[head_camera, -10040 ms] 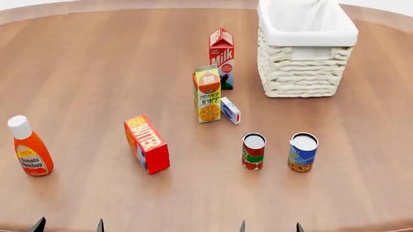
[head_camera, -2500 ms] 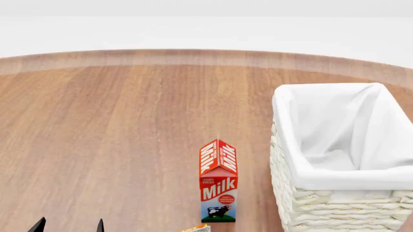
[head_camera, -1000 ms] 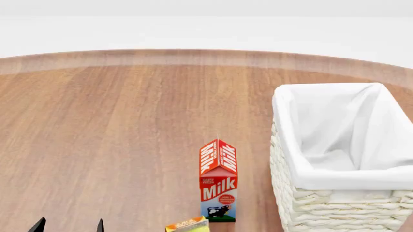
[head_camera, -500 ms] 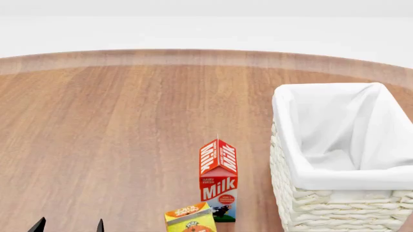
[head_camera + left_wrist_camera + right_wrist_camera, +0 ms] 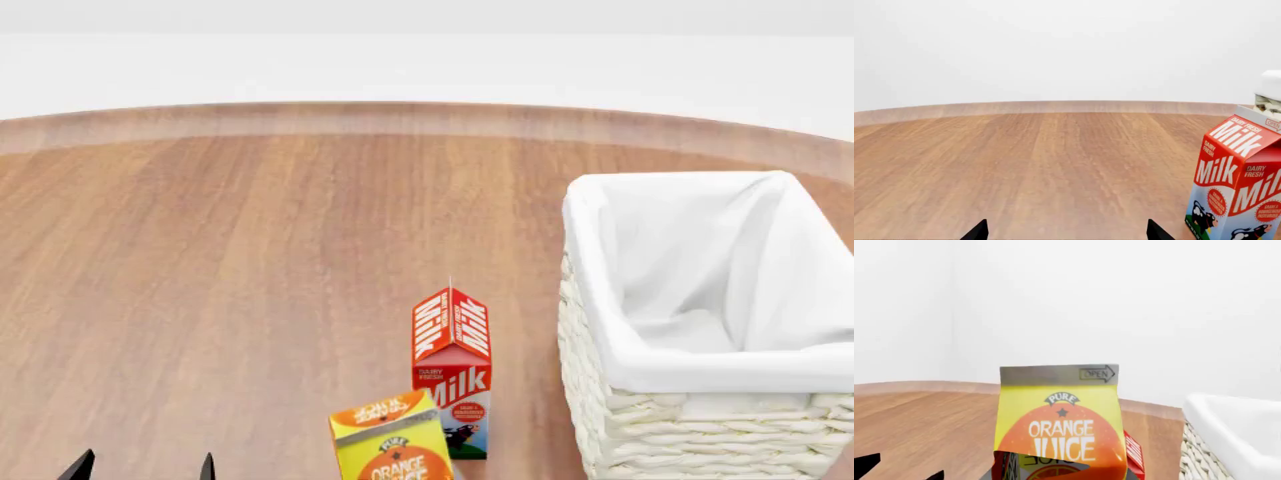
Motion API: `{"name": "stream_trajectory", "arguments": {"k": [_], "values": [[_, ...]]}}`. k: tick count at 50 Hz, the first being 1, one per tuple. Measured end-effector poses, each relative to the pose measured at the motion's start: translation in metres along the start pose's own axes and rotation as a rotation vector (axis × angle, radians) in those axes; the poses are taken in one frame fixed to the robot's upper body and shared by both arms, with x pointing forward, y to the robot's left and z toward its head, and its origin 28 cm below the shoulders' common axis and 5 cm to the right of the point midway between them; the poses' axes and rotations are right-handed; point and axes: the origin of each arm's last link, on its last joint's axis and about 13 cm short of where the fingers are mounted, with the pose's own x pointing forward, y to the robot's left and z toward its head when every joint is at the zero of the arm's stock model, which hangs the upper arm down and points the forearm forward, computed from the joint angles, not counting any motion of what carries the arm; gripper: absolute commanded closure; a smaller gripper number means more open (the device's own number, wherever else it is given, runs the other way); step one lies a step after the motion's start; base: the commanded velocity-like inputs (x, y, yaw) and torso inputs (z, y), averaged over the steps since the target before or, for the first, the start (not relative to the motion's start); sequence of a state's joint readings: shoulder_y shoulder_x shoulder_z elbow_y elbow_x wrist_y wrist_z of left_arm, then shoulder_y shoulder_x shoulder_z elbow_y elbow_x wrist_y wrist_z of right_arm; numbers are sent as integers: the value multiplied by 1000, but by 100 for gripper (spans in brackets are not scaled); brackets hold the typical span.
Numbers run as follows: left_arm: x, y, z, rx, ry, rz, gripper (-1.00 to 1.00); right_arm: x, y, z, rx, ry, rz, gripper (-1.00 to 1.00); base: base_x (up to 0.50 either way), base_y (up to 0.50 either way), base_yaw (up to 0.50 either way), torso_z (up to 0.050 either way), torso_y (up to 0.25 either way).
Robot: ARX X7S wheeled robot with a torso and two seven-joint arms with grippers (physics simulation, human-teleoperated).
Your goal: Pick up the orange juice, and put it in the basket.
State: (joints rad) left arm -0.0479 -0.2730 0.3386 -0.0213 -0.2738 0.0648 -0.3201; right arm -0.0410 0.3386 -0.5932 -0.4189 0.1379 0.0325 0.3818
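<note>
orange juice [image 5: 392, 449] raised, left gripper [image 5: 142, 466] low

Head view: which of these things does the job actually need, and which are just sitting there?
Needed:
- orange juice, lifted at the picture's lower edge
- basket, where it goes

Just sitting there:
- milk carton, upright beside the basket
- table

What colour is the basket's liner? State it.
White; the basket liner shows best in the head view.
</note>
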Motion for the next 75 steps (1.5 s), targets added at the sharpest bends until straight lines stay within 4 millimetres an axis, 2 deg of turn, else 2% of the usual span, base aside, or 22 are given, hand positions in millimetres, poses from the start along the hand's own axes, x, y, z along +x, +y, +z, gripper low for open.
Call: {"name": "stream_trajectory", "arguments": {"k": [21, 40, 75], "values": [[0, 0, 0, 0, 0, 0, -100, -1, -2, 17, -19, -41, -4, 100, 0, 0, 0, 0, 0], [0, 0, 0, 0, 0, 0, -100, 2, -6, 43, -36, -101, -21, 100, 0, 0, 0, 1, 1], [0, 0, 0, 0, 0, 0, -100, 11, -18, 79, -90, -183, -74, 100, 0, 0, 0, 0, 1]]}}
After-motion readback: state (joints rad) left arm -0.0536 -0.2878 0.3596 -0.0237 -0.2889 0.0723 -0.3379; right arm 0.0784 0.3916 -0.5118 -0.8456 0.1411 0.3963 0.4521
